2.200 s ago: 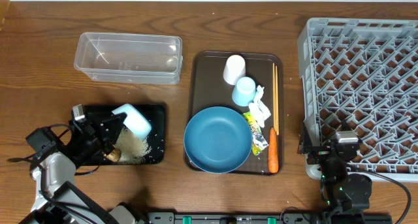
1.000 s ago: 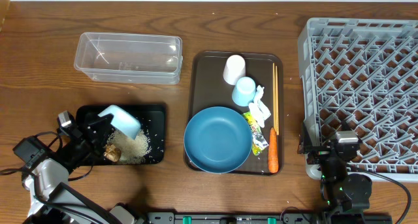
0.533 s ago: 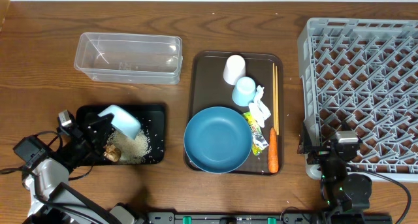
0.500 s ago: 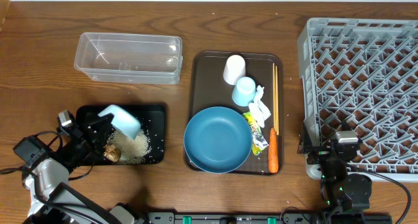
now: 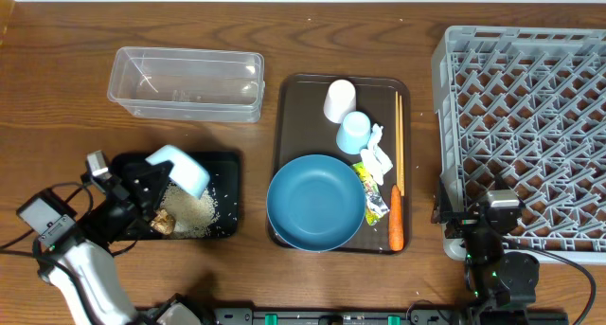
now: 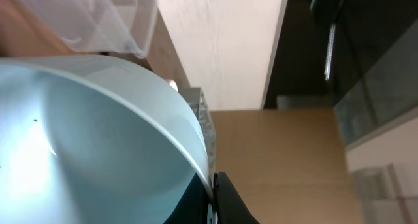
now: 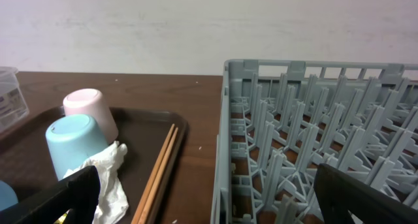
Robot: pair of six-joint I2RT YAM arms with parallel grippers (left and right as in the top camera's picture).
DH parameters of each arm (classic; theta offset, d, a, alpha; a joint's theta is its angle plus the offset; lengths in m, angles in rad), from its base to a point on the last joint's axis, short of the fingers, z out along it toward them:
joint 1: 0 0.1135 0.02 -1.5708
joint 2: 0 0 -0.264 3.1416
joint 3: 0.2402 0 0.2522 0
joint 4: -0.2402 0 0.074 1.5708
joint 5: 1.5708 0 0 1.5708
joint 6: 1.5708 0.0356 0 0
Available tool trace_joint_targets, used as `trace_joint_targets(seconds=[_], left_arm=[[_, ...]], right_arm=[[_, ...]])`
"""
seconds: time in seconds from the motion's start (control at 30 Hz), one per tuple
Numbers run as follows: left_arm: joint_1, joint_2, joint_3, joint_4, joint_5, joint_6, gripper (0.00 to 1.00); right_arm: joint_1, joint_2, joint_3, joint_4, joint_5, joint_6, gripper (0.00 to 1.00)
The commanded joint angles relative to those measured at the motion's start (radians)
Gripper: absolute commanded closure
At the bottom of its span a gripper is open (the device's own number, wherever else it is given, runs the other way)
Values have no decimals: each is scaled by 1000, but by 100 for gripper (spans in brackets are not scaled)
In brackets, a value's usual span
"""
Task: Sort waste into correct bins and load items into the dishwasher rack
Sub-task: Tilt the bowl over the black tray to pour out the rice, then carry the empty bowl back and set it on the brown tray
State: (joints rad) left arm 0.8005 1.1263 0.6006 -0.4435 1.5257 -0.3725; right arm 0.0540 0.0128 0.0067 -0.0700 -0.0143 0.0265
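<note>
The left claw [image 5: 150,185] is pinching the rim of the pale blue-white bowl [image 5: 185,171], which is tilted over the far part of the black tray [image 5: 227,159]. White rice [image 5: 194,211] and a brown food lump [image 5: 163,225] lie in that tray. The right claw [image 7: 212,201] is spread wide and holds nothing, at the near-left corner of the grey dishwasher rack [image 5: 530,126]. The dark-blue plate [image 5: 315,202] sits on the brown serving tray [image 5: 289,107].

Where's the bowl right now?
Overhead view, lower left: the bowl is tilted over the black tray, gripped by the left gripper, below the clear tub in the picture.
</note>
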Motion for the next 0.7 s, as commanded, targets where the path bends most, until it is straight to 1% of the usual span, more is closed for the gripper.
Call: trace_joint_targets(seconds=[0.0,0.13,0.23,0.3,0.4,0.53,0.67], left_arm=[[-69,-111,55,29,-60,-121,94],[-201,-243,60,120,-169,-285,94],[-311,-313,60,191,-248,-381,94],[-391,-348,60,243,-303,-424,94],[-502,-369,63,300,-395,-464,94],[-618,-353,76,300,-544,-463,94],[-702,-301,95,300,-647,-452,94]], right_arm=[[9,-2,-1,-4,-1,14,1],[9,-2,-1,-4,-1,14,1],[9,-2,-1,-4,-1,14,1],[9,-2,-1,-4,-1,14,1],[9,-2,-1,-4,-1,14,1],[9,-2,-1,-4,-1,14,1],[9,-2,-1,-4,-1,14,1]])
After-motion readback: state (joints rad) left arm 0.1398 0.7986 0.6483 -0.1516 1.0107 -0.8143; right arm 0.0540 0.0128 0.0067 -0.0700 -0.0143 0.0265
